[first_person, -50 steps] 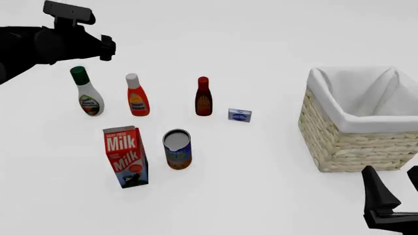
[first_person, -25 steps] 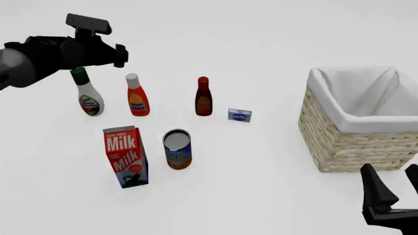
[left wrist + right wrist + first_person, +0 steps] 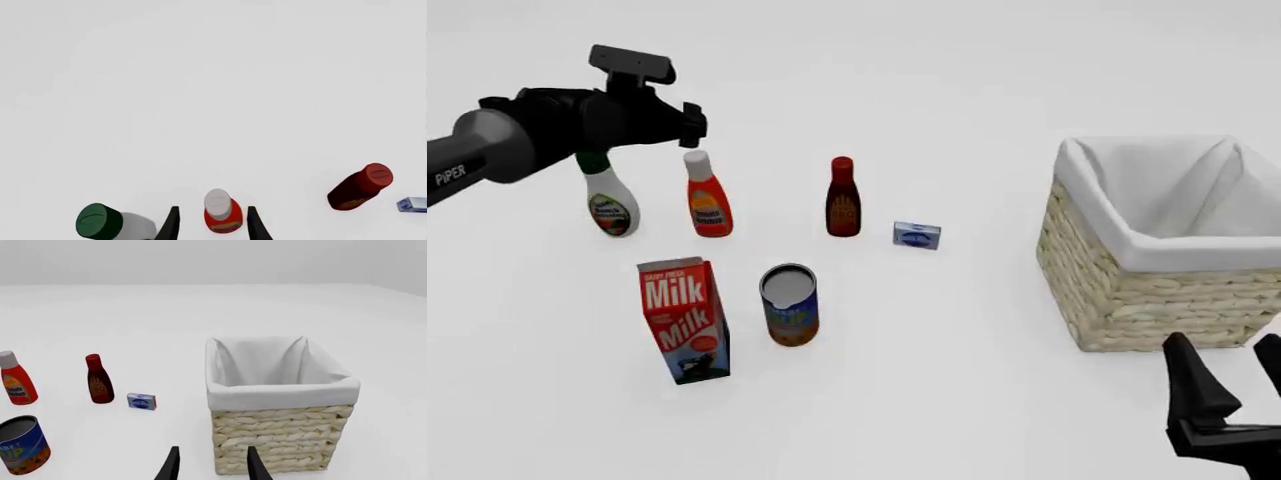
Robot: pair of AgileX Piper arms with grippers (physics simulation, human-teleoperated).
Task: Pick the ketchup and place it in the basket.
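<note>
Left wrist view: left tool [image 3: 211, 227] spread wide, holding nothing; ketchup [image 3: 222, 213] upright between its fingers [image 3: 169, 226], contact not discernible; white bottle [image 3: 112, 223] beside it, dark red bottle [image 3: 359, 186] further off.
Front view: left tool [image 3: 678, 128] above ketchup [image 3: 707, 198] on worktop [image 3: 961, 330]; basket [image 3: 1161, 245] well apart, far right; milk carton [image 3: 683, 320] and can [image 3: 789, 304] nearer.
Right wrist view: right tool [image 3: 211, 467] open, empty, near basket [image 3: 277, 405]; ketchup [image 3: 16, 385] far off.

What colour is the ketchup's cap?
White, on the red-orange ketchup; clearest in the left wrist view.
</note>
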